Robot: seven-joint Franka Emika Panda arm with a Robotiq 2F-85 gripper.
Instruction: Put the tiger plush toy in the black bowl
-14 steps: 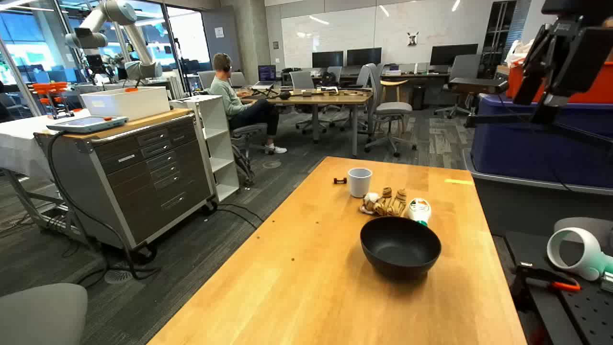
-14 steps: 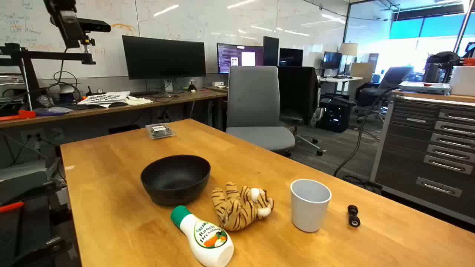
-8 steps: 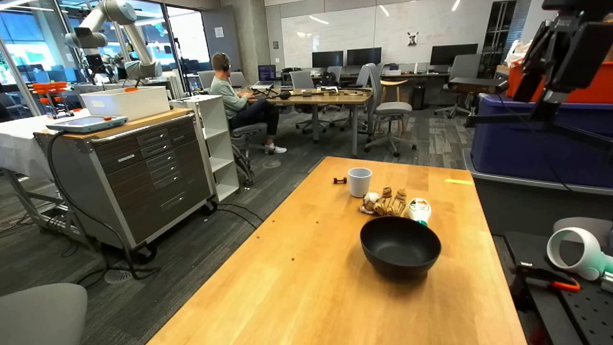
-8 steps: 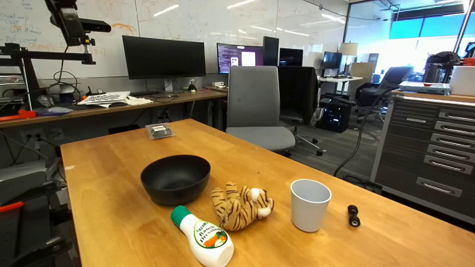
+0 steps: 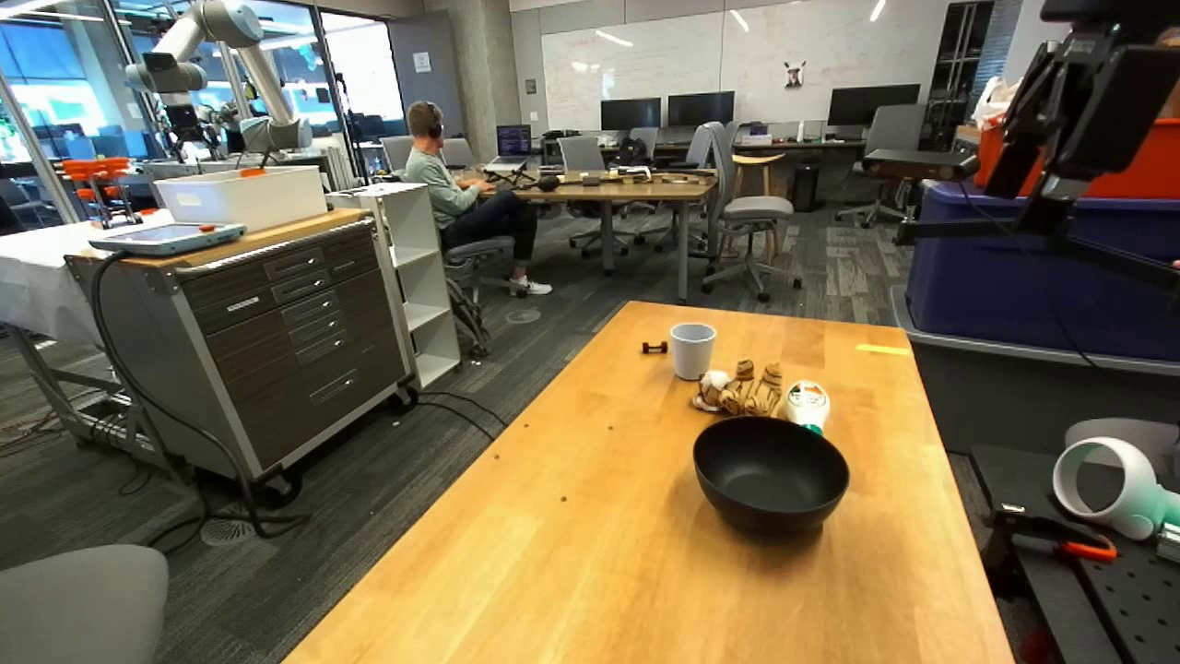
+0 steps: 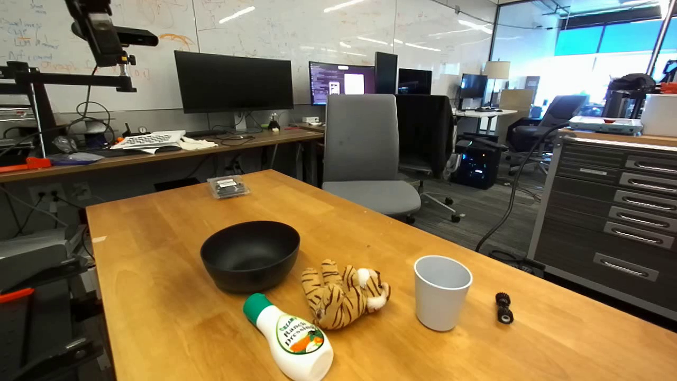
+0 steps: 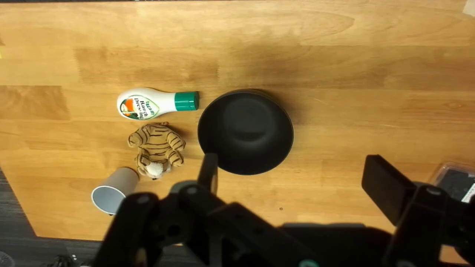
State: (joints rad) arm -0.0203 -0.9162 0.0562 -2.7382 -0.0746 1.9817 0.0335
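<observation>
Tan with dark stripes, the toy tiger (image 7: pixel 157 142) lies on the wooden tabletop (image 6: pixel 158 328), outside the black bowl (image 7: pixel 245 129) and just beside it, a strip of bare tabletop showing between the two in the wrist view. The fingers (image 7: pixel 387 185) are spread wide, raised well above the tabletop and apart from the toy tiger. A white dressing bottle (image 7: pixel 159 102) lies on its side next to the toy tiger, its green cap (image 7: pixel 186 101) pointing toward the bowl. Near the tiger's head a pale grey cup (image 6: pixel 441 299) stands upright, and past it sits a small dark dumbbell-shaped piece (image 6: pixel 504 308). Beyond the bowl, in an exterior view, lies a clear plastic pack (image 6: pixel 228 187)
</observation>
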